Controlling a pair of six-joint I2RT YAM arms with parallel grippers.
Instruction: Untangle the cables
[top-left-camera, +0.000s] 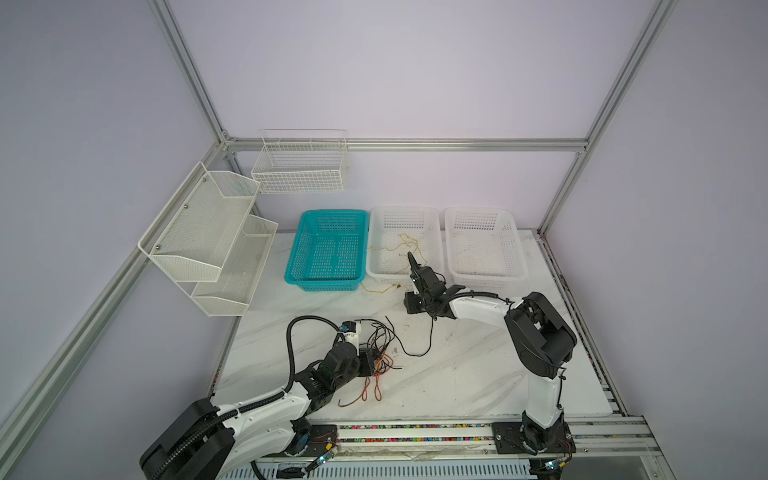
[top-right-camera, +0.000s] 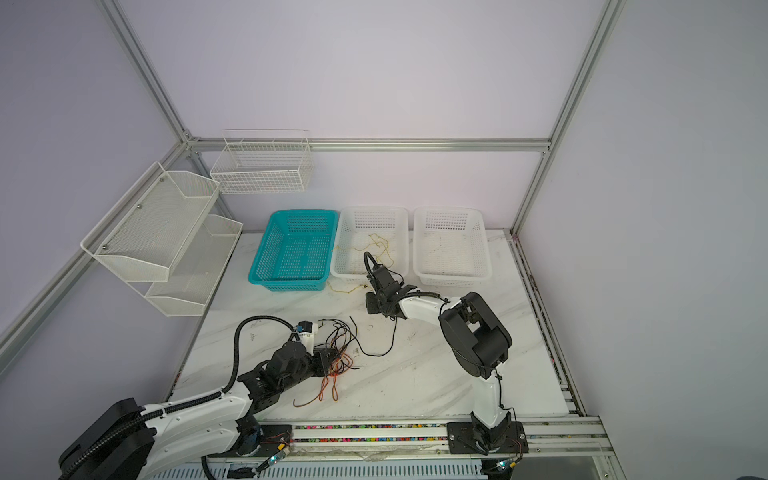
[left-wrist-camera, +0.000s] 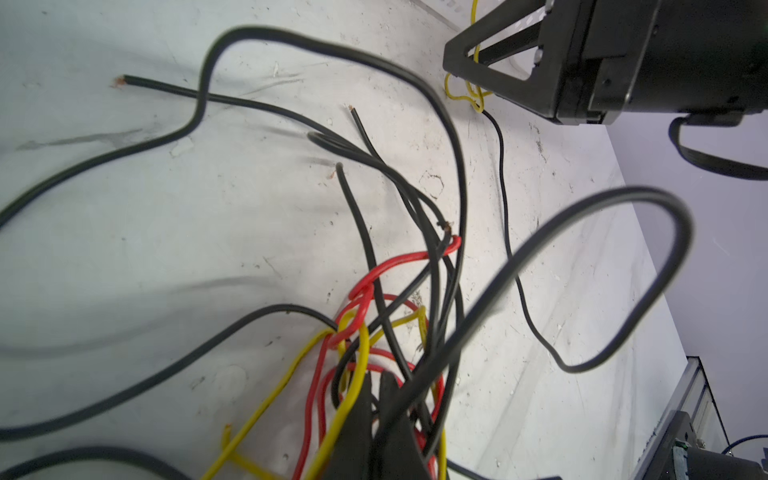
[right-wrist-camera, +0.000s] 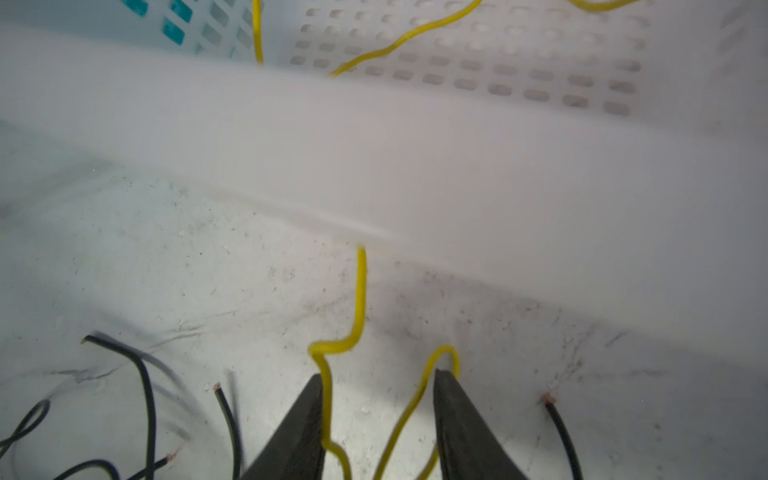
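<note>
R gripper (right-wrist-camera: 379, 374): jaws partway apart, nothing clamped. Two runs of yellow cable (right-wrist-camera: 361, 291) pass btwn them, each lying against one jaw's inner face. Gripper sits low over desk (top-left-camera: 457, 374), just in front of near wall of white basket (top-left-camera: 386, 277). Yellow cable goes over that wall: part inside basket, part on desk in front.

L gripper (left-wrist-camera: 376, 386): jaws pressed together, buried in main knot of cables (left-wrist-camera: 365, 316), which are black, red and some yellow. Appears to pinch at least one strand; can't tell which. Knot lies on desk well apart from basket, on its robot-base side and left of it in both top views.

Handling, my judgement: v. light, thin, limp but kink-holding. Insulation is smooth and likely to slip thru a loose pinch. Whole knot will drag if one strand is pulled, so it needs anchoring. Best hold is a single strand near a free end (bare copper tips show on several black ones), outside the knot and not across a doubled loop.

Markings: no brand, label or legible writing seen on cables, basket or either gripper.
</note>
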